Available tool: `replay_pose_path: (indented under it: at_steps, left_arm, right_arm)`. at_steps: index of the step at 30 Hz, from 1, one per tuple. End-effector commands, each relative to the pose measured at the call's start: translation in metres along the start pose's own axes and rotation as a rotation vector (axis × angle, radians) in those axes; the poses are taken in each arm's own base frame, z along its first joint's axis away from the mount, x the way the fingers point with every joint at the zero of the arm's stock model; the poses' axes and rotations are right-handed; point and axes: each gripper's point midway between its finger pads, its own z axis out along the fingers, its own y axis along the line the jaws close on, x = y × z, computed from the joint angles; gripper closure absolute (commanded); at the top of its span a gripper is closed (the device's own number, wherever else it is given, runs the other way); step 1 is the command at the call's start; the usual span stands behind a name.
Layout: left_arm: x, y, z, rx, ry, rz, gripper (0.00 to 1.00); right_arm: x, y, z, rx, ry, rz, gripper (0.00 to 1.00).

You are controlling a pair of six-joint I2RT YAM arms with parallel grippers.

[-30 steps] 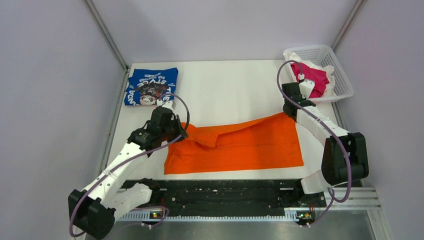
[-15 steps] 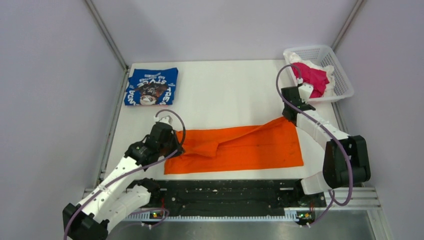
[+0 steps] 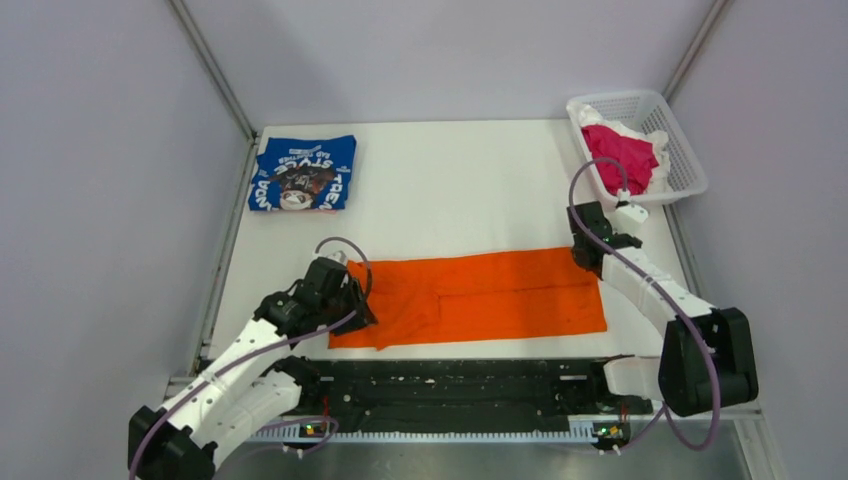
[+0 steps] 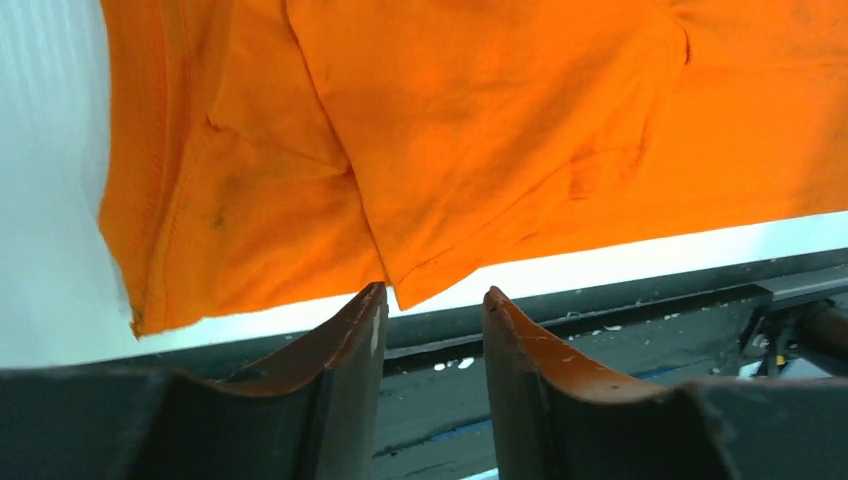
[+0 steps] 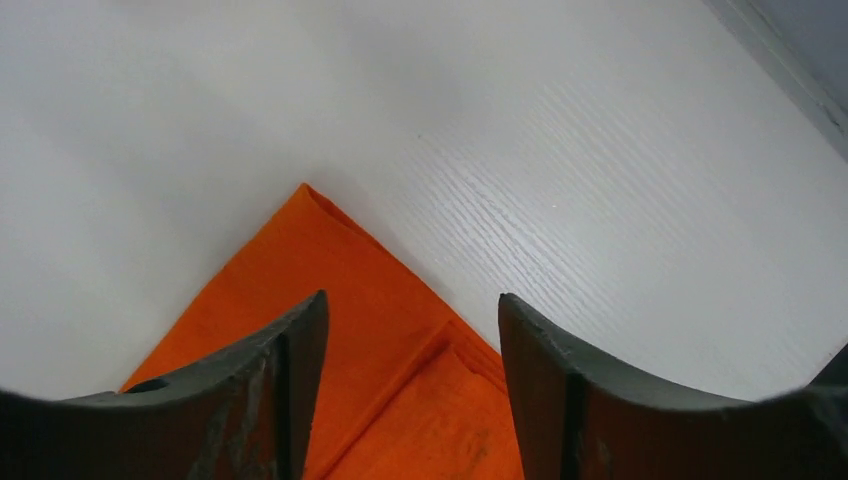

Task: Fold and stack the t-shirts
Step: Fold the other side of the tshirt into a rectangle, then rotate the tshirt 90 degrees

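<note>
While flat up front, orange t-shirt (image 3: 480, 295); blue t-shirt (image 3: 303, 172), basket (image 3: 688, 160) well beyond.

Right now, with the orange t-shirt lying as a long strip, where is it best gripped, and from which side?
Probably the far right corner of the orange t-shirt, approached from the right end. The folded layers meet in a flat, crisp point there, and the open right gripper sits directly above it.
</note>
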Motion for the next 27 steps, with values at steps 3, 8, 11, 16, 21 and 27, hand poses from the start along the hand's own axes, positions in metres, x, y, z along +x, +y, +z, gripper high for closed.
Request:
replay_pose_path:
  at_steps: [3, 8, 11, 16, 21, 27]
  left_arm:
    - [0.004, -0.013, -0.017, 0.076, 0.004, 0.000, 0.35]
    - [-0.024, -0.039, -0.023, 0.170, -0.107, 0.015, 0.01]
    - [-0.039, -0.057, -0.004, 0.208, -0.119, -0.018, 0.01]
    - [-0.058, -0.076, 0.045, 0.172, -0.055, -0.109, 0.01]
    - [-0.062, -0.073, 0.096, 0.082, 0.063, -0.155, 0.01]
    - [-0.108, -0.057, 0.141, -0.080, 0.042, -0.207, 0.01]
  right_arm:
    - [-0.028, -0.021, -0.024, 0.038, -0.101, 0.145, 0.20]
    - [-0.036, 0.027, -0.045, -0.283, -0.084, 0.126, 0.01]
    - [-0.027, 0.083, -0.072, -0.627, -0.030, 0.112, 0.01]
    - [0.008, 0.129, -0.095, -0.844, 0.058, 0.025, 0.01]
    - [0.047, 0.139, -0.081, -0.833, 0.165, -0.033, 0.01]
    - [0.082, 0.141, -0.066, -0.810, 0.250, -0.044, 0.01]
